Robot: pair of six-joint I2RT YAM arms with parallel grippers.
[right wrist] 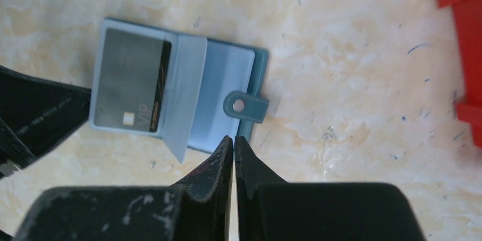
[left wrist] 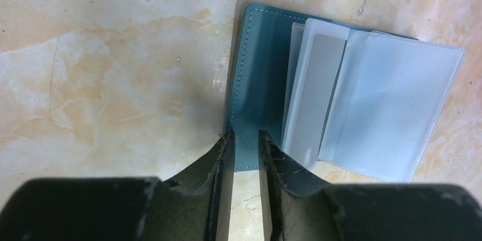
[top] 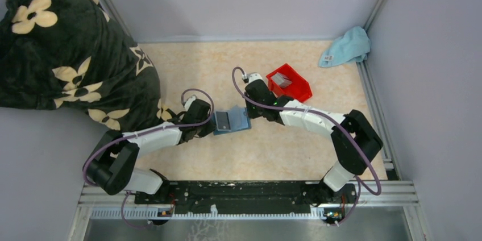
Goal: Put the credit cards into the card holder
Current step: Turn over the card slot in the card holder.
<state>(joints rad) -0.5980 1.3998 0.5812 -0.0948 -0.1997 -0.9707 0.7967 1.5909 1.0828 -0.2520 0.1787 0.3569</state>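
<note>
Top external: shows wallet (top: pixel 232 120) spread open on the table (top: pixel 273 150) between the arms, left gripper (top: pixel 212 123) at its left end, right gripper (top: pixel 248 111) at its right. Looks arranged so one side steadies while the other loads. Also shows a second card (top: pixel 282 80) lying in the red bin (top: pixel 300 90) near the right gripper; can't tell whether more than one is in there. Too small from up here to read either set of jaws.

Left wrist: shows jaws a little apart, nothing pinched, tips over the near edge of the teal cover. Probably pressing it flat so the wallet can't slide or fold shut. Shows clear sleeves (left wrist: pixel 392 110) fanned right, with a grey card (left wrist: pixel 318 93) tucked in one. Can't confirm real contact with the cover.

Right wrist: shows jaws squeezed together and empty, tips just beside the wallet's near edge, below the snap tab (right wrist: pixel 245 106). Shows card seated in the left sleeve, one sleeve leaf (right wrist: pixel 186 96) standing up. Shows the wallet's left edge beside the left gripper's dark bulk; clips the bin at the right, contents unseen.
</note>
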